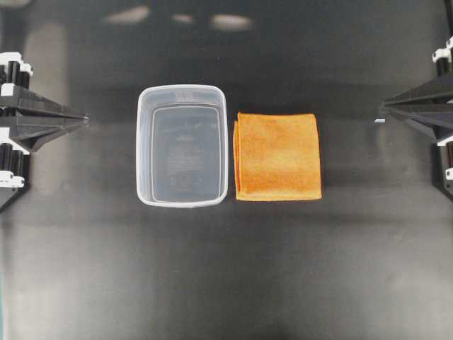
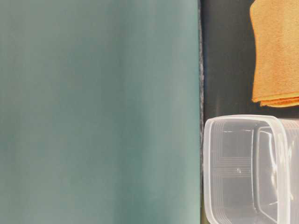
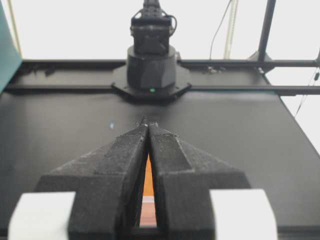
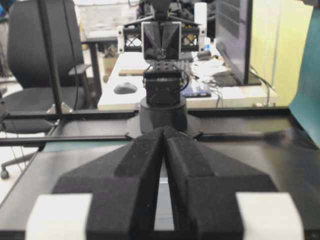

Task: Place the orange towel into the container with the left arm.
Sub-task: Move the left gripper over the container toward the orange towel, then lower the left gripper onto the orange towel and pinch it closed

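Note:
The folded orange towel lies flat on the black table, just right of the clear plastic container, which is empty. Both also show in the table-level view, the towel and the container. My left gripper rests shut and empty at the left edge, far from the container. My right gripper rests shut and empty at the right edge, apart from the towel. In the left wrist view the gripper is shut, and a sliver of the towel shows behind its fingers. The right wrist view shows its gripper shut.
The black tabletop surrounds both objects. A teal backdrop fills the left of the table-level view. The opposite arm's base stands at the far table edge in the left wrist view. A black frame rail borders the table.

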